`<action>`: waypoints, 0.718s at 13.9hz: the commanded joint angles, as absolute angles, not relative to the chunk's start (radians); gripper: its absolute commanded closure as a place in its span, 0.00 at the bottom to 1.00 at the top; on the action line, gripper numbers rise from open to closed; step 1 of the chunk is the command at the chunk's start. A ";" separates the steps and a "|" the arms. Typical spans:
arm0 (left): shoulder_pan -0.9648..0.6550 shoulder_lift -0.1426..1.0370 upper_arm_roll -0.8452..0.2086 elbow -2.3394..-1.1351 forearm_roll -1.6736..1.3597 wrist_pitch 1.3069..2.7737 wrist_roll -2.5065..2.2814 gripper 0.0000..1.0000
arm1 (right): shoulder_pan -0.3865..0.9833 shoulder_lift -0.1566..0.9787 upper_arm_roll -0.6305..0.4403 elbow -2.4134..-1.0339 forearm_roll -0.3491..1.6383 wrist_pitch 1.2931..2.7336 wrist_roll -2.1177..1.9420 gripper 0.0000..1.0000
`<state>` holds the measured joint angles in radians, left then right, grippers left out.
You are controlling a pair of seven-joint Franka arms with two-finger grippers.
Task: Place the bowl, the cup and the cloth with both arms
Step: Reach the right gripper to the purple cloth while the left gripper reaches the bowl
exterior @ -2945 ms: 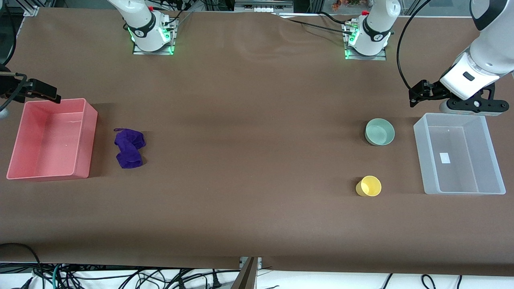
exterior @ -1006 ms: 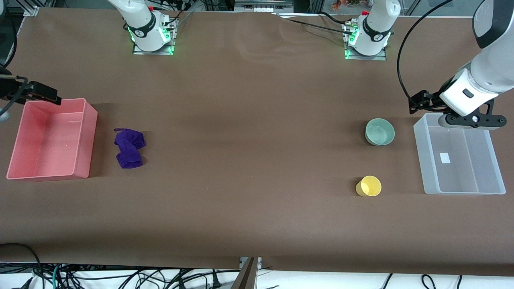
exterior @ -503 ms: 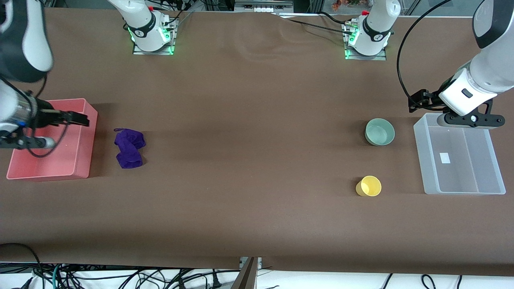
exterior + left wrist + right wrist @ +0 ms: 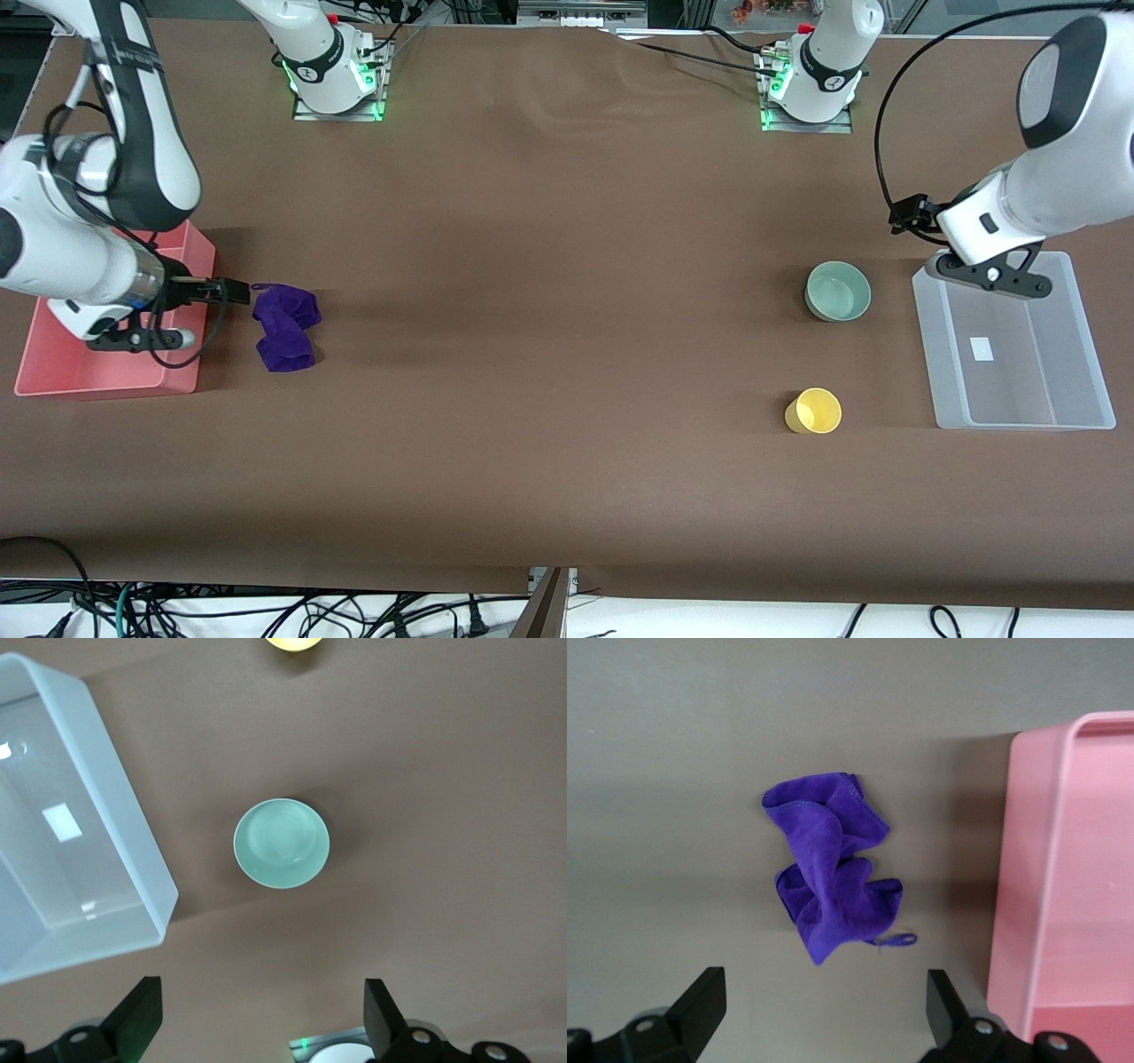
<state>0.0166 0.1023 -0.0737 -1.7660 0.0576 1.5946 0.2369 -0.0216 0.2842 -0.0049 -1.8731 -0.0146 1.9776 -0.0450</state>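
Observation:
The mint-green bowl (image 4: 837, 291) stands upright on the table, with the yellow cup (image 4: 813, 411) nearer the front camera. My left gripper (image 4: 1001, 275) hangs open and empty over the corner of the clear bin (image 4: 1094, 354) closest to the bowl. In the left wrist view the bowl (image 4: 282, 843) lies ahead of the open gripper (image 4: 263, 1019), and the cup (image 4: 294, 641) shows at the frame's edge. The purple cloth (image 4: 285, 326) lies bunched beside the pink bin (image 4: 182, 377). My right gripper (image 4: 142, 339) is open over that bin's wall next to the cloth (image 4: 833, 877), fingers (image 4: 700, 1001) wide apart.
The clear bin (image 4: 115, 842) at the left arm's end holds only a small white label. The pink bin (image 4: 1072, 886) at the right arm's end shows nothing inside. Brown table surface spans between cloth and bowl. Cables hang below the table's front edge.
The right arm has swung in from the table's end, over the pink bin toward the cloth. The left gripper has shifted a little toward the bowl. Nothing on the table moved.

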 commanded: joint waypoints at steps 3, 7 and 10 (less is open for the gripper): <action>0.034 0.115 -0.080 -2.039 0.077 1.969 0.481 0.00 | -0.018 0.351 -0.002 -1.934 -0.017 2.088 -0.034 0.00; 0.018 0.191 -0.081 -2.128 0.092 2.161 0.753 0.00 | -0.018 0.422 -0.002 -1.944 -0.015 2.146 -0.034 0.00; 0.067 0.313 -0.083 -2.154 0.091 2.357 0.937 0.00 | -0.018 0.442 -0.002 -1.950 -0.011 2.151 -0.032 0.72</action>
<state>0.0303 0.2387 -0.0789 -2.1486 0.0708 2.2558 0.8167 -0.0206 0.4478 -0.0039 -1.9347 -0.0143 2.1389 -0.0444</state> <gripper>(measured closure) 0.000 0.040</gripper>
